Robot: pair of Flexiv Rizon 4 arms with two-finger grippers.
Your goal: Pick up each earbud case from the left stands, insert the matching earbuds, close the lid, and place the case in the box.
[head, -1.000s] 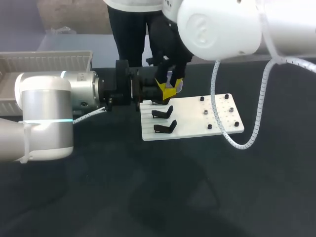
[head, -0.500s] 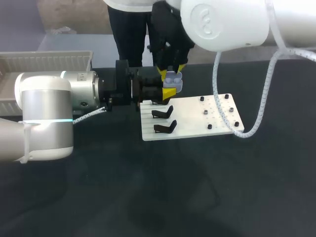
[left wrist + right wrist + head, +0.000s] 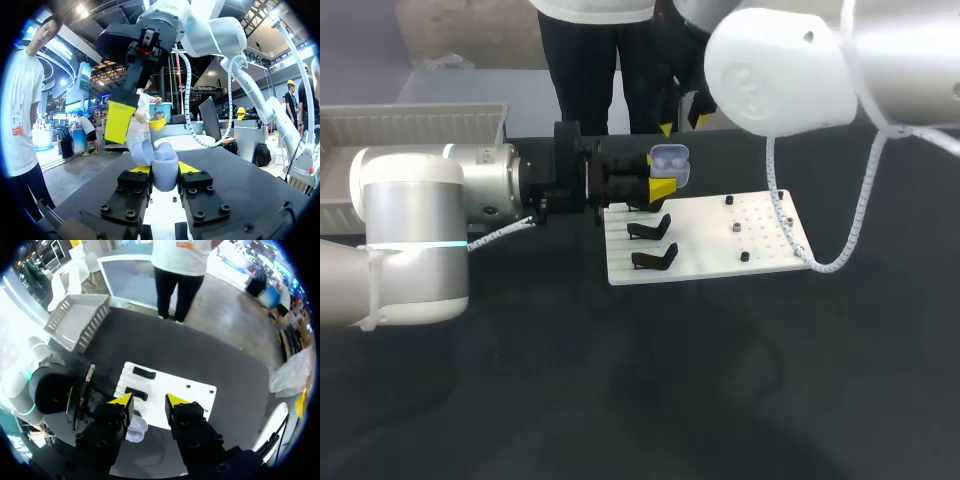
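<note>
Dark table (image 3: 620,400): white board (image 3: 720,245) toward far edge. Left gripper (image 3: 163,172) clamps case (image 3: 669,165), upright, lid open, mouth up. Right gripper (image 3: 150,401) wide, empty, above.

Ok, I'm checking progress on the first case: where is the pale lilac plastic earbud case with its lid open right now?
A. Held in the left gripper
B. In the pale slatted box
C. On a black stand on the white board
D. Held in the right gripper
A: the pale lilac plastic earbud case sits between the left gripper's two yellow tips, both touching its sides, while the right gripper hangs open with nothing between its fingers.
</note>
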